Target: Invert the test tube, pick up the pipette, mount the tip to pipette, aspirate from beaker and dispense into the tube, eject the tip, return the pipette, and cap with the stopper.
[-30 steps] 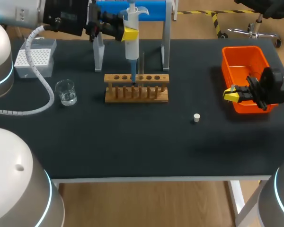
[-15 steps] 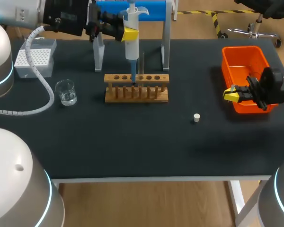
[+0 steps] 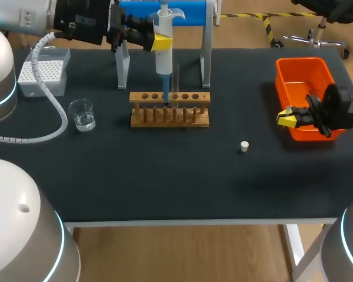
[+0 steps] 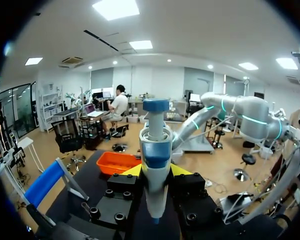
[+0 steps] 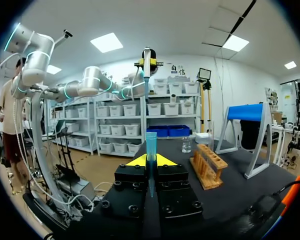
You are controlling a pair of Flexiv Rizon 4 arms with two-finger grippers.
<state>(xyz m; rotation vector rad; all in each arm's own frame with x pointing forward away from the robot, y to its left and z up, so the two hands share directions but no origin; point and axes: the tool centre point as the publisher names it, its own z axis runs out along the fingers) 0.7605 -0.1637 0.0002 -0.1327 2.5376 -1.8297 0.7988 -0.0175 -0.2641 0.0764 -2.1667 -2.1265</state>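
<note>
Wooden rack (image 3: 169, 109) under pipette (image 3: 163, 44), orange bin (image 3: 303, 79), stopper (image 3: 244, 145)

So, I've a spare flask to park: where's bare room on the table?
Free: the wide front strip between the wooden rack and the near edge, left of the stopper; also between rack and orange bin. Crowded: back left, around tip box, beaker and rack.

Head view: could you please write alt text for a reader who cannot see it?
The left end effector holds a pipette upright, its blue tip at the wooden rack. The right end effector is by the orange bin; a white stopper lies loose.
</note>
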